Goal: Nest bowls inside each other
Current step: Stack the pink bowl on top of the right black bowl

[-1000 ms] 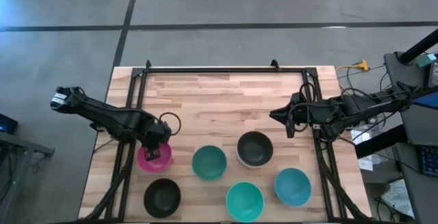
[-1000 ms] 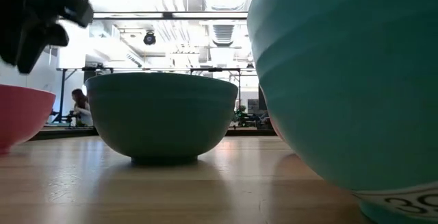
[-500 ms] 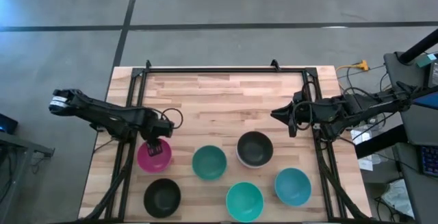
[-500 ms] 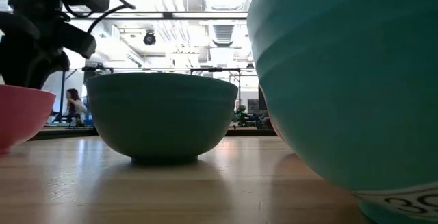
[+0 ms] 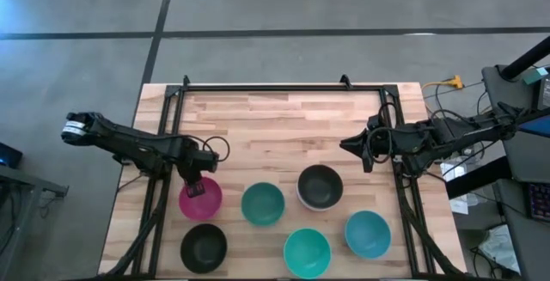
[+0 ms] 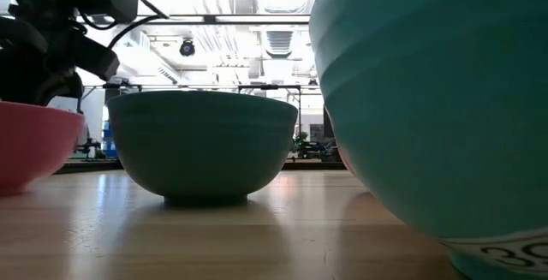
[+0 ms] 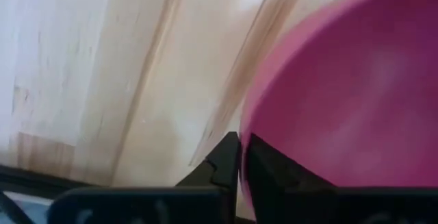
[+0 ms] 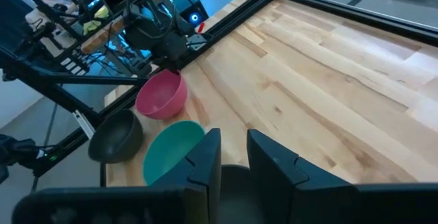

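Note:
Several small bowls stand on the wooden table. The magenta bowl is at the left, with my left gripper shut on its far rim. Near it stand a black bowl and a dark teal bowl. A second black bowl sits inside a white one. A turquoise bowl and a blue bowl rest near the front edge. My right gripper hovers open at the table's right side, its fingers holding nothing. My left gripper pinches the magenta bowl's rim on its far side, one finger inside the bowl and one outside. The fingers come from above, pointing down. The bowl stays upright with its base on the table.
A black metal frame runs along the table's far edge and down both sides. Bare wood fills the far half of the table. Cables and equipment lie beyond the right edge. In the low view the turquoise bowl fills the right.
My left gripper has moved down to the magenta bowl's far rim, and has shut on that rim. The bowl has slid slightly toward the table's right.

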Robot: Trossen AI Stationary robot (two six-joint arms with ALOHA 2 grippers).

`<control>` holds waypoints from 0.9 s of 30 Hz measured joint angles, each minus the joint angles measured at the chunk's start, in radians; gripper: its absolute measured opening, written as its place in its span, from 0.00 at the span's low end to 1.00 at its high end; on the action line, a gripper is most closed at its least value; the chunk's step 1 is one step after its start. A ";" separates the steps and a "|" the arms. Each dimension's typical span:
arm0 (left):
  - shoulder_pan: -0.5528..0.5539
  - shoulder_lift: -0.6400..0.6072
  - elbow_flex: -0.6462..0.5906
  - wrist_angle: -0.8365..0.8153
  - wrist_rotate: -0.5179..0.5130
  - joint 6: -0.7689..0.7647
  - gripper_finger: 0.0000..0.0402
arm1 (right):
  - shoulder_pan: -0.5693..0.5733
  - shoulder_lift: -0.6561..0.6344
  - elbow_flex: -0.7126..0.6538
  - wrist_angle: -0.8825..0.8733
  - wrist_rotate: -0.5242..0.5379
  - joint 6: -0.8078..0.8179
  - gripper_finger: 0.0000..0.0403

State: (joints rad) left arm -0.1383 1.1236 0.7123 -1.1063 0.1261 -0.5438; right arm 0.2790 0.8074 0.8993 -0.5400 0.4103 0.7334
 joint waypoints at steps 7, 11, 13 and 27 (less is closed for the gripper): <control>0.001 0.000 0.049 -0.002 -0.008 0.000 0.01 | 0.000 0.000 0.000 0.000 0.000 0.026 0.16; 0.001 0.000 0.100 -0.004 -0.029 0.000 0.00 | 0.000 0.000 0.000 0.000 0.000 0.026 0.16; 0.001 0.000 0.133 -0.005 -0.053 0.000 0.00 | 0.000 0.000 0.000 0.001 0.000 0.026 0.16; 0.027 0.000 0.349 0.266 -0.258 0.008 0.00 | -0.014 0.000 0.000 0.074 0.016 -0.004 0.16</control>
State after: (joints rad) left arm -0.1115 1.1233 1.0618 -0.8404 -0.1318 -0.5354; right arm 0.2652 0.8074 0.8993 -0.4655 0.4260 0.7299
